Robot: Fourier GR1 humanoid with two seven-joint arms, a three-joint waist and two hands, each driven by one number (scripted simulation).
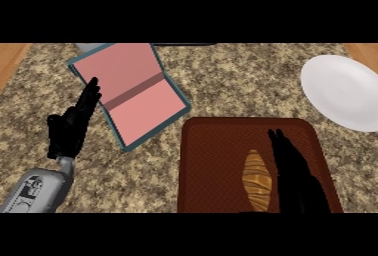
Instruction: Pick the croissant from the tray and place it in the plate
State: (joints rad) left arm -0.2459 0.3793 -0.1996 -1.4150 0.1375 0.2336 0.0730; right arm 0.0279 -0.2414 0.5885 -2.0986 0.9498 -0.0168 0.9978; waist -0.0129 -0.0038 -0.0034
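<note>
Holding my right hand (299, 172), fingers straight, beside the croissant (257, 181) on the tray (214, 160) to grasp it; left hand (66, 132) rests open.

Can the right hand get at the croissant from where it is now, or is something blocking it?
Probably yes. The right hand is open over the tray, fingers straight, just to the right of the croissant. Nothing lies between them, and the croissant lies uncovered on the tray.

Speckled beige-brown stone desk (244, 75) fills the view; a wooden strip (11, 57) lies beyond the left robot hand (70, 130); another shows far to its right.
</note>
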